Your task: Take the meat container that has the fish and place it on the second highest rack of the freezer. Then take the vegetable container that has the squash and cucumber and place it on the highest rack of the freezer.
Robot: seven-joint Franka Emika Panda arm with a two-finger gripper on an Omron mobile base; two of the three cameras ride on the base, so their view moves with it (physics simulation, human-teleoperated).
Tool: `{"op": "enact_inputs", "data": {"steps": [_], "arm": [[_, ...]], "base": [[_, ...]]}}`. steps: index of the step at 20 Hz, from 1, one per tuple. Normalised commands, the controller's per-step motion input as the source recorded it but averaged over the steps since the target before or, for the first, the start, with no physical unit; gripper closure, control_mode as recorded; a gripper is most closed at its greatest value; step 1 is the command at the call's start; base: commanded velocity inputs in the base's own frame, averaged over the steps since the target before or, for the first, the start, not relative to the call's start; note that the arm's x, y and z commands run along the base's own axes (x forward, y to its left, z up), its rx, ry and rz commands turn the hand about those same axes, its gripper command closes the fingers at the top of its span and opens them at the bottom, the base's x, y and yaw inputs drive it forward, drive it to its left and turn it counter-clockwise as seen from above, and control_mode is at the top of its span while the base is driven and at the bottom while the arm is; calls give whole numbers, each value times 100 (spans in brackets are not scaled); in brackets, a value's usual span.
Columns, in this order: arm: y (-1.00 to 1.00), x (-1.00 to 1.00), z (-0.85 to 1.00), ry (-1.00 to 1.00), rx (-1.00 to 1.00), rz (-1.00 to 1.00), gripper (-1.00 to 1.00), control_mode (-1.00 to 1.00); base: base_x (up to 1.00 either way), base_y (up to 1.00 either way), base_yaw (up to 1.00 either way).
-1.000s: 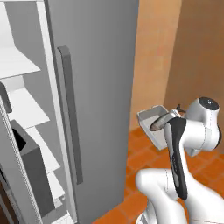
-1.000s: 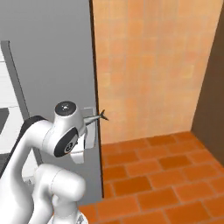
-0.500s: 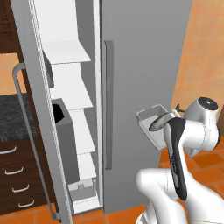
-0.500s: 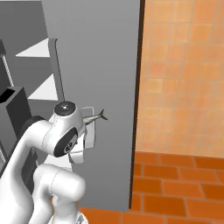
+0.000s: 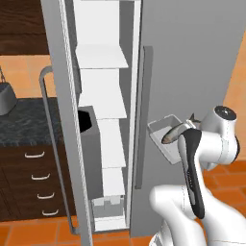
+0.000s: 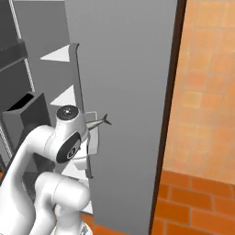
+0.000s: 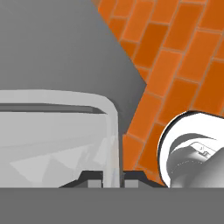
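I hold the clear meat container point(image 5: 162, 135) in front of the grey freezer's closed right door point(image 5: 192, 57). The fish point(image 5: 174, 136) lies inside it, and its tail point(image 6: 103, 120) pokes out past my arm in the right base view. In the hand view my gripper point(image 7: 113, 180) is shut on the container's thin rim point(image 7: 111, 144), one fingertip on each side. The freezer's left side stands open, showing white racks point(image 5: 102, 57) stacked one above another. The vegetable container with squash and cucumber is out of view.
The open freezer door point(image 5: 57, 120) with its long handle point(image 5: 50, 144) stands to the left. A dark grey bin point(image 5: 89, 146) sits beside the racks. A dark counter with drawers point(image 5: 24, 129) lies further left. Orange brick floor point(image 6: 193, 202) spreads to the right.
The whole picture has shifted: the base has moved, so the open freezer racks are now nearer the middle. The container stays held in the same pose relative to the arm.
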Motion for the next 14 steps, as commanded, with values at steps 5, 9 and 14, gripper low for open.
{"op": "enact_inputs", "data": {"steps": [5, 9, 14], "arm": [[0, 0, 0, 0, 0, 0, 100, 100], [0, 0, 0, 0, 0, 0, 100, 100], [0, 0, 0, 0, 0, 0, 100, 100]], "base": [[3, 35, 17], [20, 34, 13], [19, 13, 20]]}}
